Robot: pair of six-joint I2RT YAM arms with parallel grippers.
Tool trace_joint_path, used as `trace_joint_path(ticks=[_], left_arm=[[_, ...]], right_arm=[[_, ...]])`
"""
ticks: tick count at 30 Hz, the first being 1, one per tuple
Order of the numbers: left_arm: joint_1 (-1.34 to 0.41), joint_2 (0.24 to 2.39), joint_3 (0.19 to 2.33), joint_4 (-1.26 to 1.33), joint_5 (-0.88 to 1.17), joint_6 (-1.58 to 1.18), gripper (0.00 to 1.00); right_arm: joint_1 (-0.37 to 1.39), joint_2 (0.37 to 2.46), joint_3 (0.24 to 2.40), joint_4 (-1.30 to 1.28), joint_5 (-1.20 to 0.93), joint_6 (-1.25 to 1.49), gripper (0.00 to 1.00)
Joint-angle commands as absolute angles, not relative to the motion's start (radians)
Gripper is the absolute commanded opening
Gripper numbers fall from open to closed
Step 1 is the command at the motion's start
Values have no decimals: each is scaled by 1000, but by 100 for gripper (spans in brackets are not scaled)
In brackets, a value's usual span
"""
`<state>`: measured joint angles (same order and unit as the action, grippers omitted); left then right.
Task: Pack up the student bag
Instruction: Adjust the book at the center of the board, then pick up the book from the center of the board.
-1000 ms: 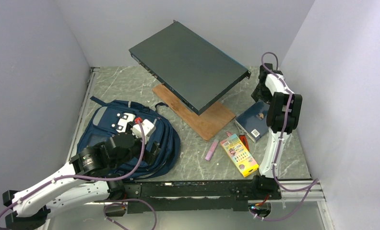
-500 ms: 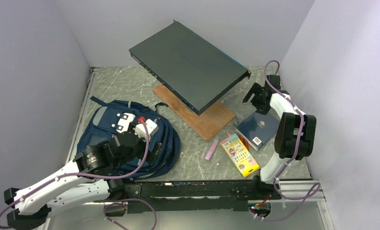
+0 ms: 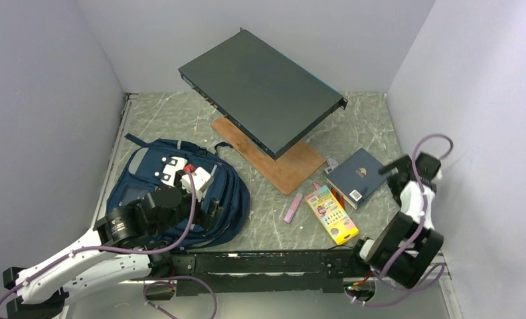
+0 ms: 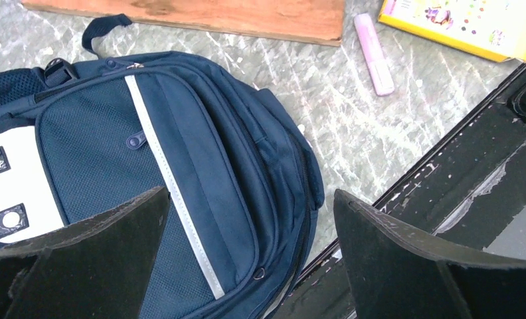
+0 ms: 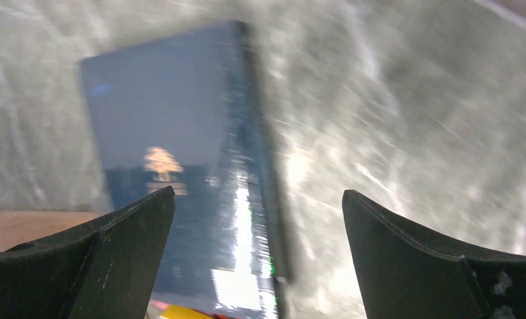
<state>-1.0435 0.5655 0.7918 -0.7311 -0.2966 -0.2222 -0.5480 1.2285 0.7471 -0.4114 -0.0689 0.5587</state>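
Top view. Looks down on a grey-green, marble-veined bench point(image 3: 167, 119). Finds the left arm point(image 3: 81, 256) stretched low from the near-left corner, white links angled inward, black wrist over the near part of the student bag point(image 3: 230, 193). Places that bag flat on the bench's left half: soft navy fabric, rounded outline, a handle loop at its far side. Finds the right arm point(image 3: 413, 206) folded tight by the near-right corner, elbow low, forearm rising, wrist turned left toward a navy book point(image 3: 356, 174). Notes, mid-bench, a flat dark metal case point(image 3: 260, 90) propped at a tilt over a thin brown wooden board point(image 3: 293, 169). Notes, nearer, a glossy yellow printed carton point(image 3: 331, 214) with a slim pink marker point(image 3: 293, 207) just beside it.

Left wrist view. Looks past the left hand point(image 4: 247, 199): matte black fingers spread wide, gripping nothing, poised above the bag. Picks out a mesh-textured front panel, a light grey stripe running down it, curved zip seams and small metal pulls. Catches the board's edge, the marker and the carton beyond.

Right wrist view. Comes through blurred. Looks past the right hand point(image 5: 257, 193): black fingers wide apart, nothing between them, hanging over the book. Makes out a smooth dark blue cover, a small gold emblem, a shiny edge, and veined bench on either side.
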Motion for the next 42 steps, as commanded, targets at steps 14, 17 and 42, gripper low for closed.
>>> trace_joint_path(ticks=[14, 17, 42], left_arm=[[-1040, 622, 808, -707, -287, -213, 99], [-1040, 612, 806, -704, -285, -213, 100], [-1040, 634, 807, -706, -278, -209, 100]], right_arm=[[-969, 882, 168, -11, -827, 719, 90], [-986, 871, 74, 127, -868, 803, 85], [-983, 1497, 60, 682, -1100, 854, 38]])
